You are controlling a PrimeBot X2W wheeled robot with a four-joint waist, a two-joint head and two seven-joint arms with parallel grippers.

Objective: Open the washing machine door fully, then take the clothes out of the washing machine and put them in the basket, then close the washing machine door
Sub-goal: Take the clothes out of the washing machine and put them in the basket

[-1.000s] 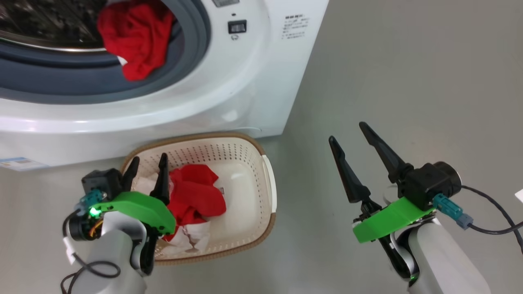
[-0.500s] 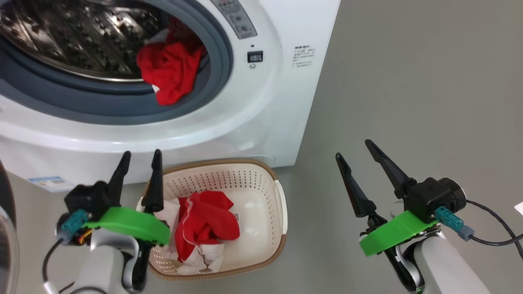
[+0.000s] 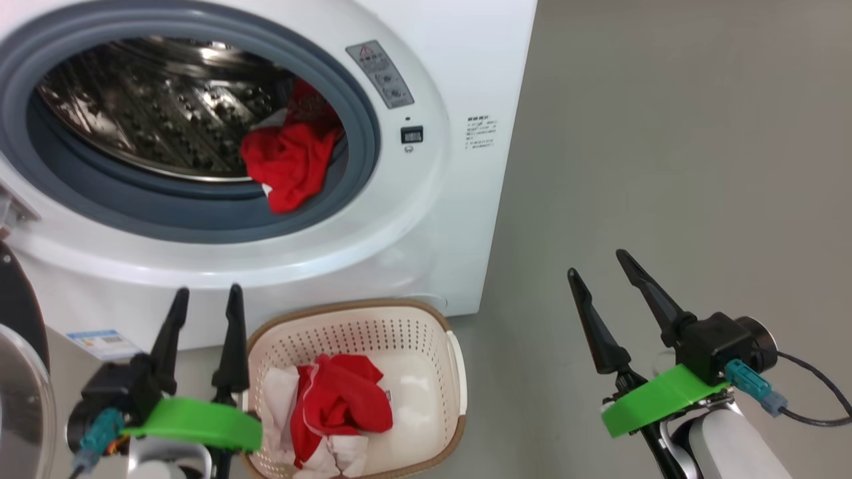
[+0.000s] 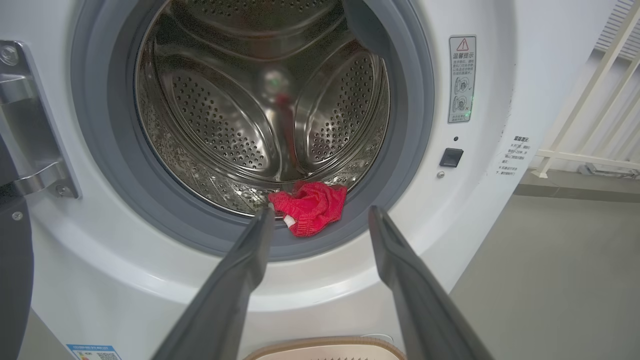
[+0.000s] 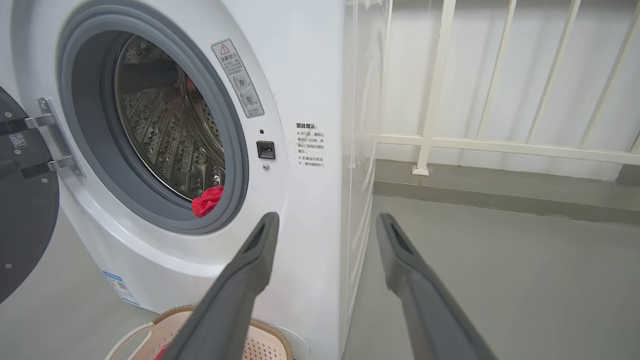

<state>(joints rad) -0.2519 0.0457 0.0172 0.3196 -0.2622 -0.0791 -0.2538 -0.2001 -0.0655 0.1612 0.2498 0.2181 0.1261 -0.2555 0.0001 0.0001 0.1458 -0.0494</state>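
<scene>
Standing ahead of both hands, the washing machine (image 3: 426, 219) has its steel drum (image 3: 153, 113) exposed. The washing machine door (image 3: 18, 299) stands open, out past the left hand (image 3: 208, 291) on its outer side. The basket (image 3: 459, 372) sits on the grey floor (image 3: 665, 166) at the machine's foot, just beside the left hand on its inner side and well apart from the right hand (image 3: 597, 263). Some clothes (image 3: 343, 406), red with white pieces, lie in the basket. One red garment (image 3: 289, 163) hangs over the drum's lip onto the grey rubber ring (image 3: 200, 223), ahead of and above the left hand, and appears between its fingers in the left wrist view. The left hand is released, fingers spread, holding nothing. The right hand hovers over bare floor, likewise released and empty.
</scene>
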